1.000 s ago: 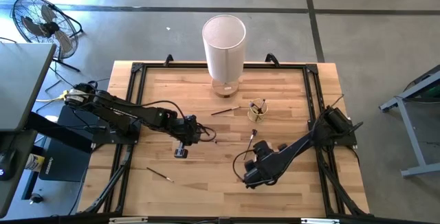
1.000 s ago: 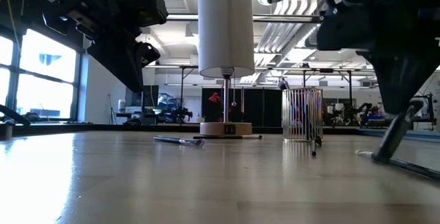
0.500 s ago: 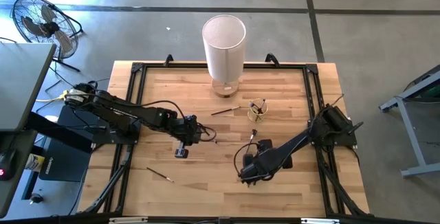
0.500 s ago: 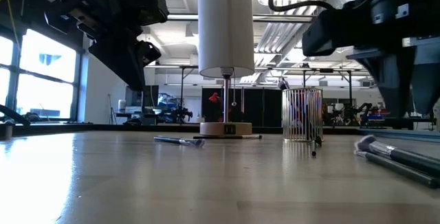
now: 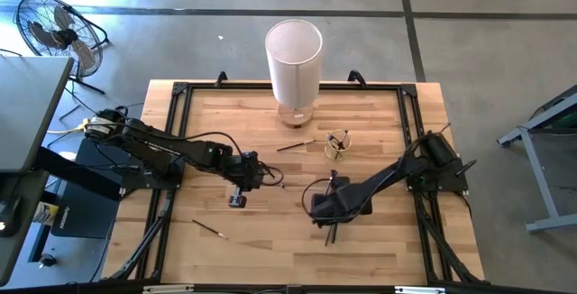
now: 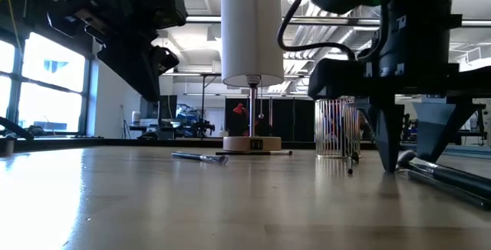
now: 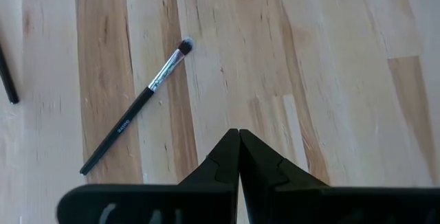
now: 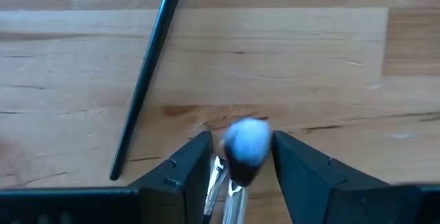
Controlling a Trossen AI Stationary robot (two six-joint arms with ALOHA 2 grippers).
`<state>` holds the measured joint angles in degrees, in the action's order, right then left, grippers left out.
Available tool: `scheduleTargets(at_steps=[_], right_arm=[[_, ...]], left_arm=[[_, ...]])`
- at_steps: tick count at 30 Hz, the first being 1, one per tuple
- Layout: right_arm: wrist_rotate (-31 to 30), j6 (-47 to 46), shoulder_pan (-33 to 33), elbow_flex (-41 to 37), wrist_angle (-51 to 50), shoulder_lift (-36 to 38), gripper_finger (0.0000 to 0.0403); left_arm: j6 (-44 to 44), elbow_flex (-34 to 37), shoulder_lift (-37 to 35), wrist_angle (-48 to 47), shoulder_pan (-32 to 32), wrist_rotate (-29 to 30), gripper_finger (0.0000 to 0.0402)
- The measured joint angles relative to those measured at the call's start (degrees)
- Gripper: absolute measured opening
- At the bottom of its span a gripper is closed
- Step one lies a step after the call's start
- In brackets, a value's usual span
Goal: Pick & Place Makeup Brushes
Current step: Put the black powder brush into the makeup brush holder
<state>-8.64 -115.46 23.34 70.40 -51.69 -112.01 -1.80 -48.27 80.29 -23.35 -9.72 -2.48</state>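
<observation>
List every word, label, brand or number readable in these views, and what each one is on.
Nothing can be read.
Makeup brush near the left gripper: pale print on its dark handle, too small to read.
Lamp base at the table's far edge: a small dark label, blurred.
Brush between the right gripper's fingers: no print visible.

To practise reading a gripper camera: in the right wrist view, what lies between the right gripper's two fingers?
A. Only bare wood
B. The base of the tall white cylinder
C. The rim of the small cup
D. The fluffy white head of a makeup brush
D: the right wrist view shows the right gripper open, its fingers on either side of the makeup brush with the fluffy white tuft, not yet closed on it.
</observation>
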Motion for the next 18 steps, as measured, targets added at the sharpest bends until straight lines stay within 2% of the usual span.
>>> scheduleTargets(at_steps=[6,14,18], right_arm=[[-0.1,1.9,-0.4,-1.8,1.8,0.2,0.0127],[-2.0,6.5,-0.4,-1.7,2.3,0.5,0.0011],[-5.2,9.0,-0.4,-1.2,1.0,2.1,0.0017]], left_arm=[[0.0,0.0,0.0,-1.2,0.0,0.0,0.0001],[1.5,0.0,0.0,-0.7,0.0,0.0,0.0001],[2.6,0.0,0.0,-0.6,0.0,0.1,0.0001]])
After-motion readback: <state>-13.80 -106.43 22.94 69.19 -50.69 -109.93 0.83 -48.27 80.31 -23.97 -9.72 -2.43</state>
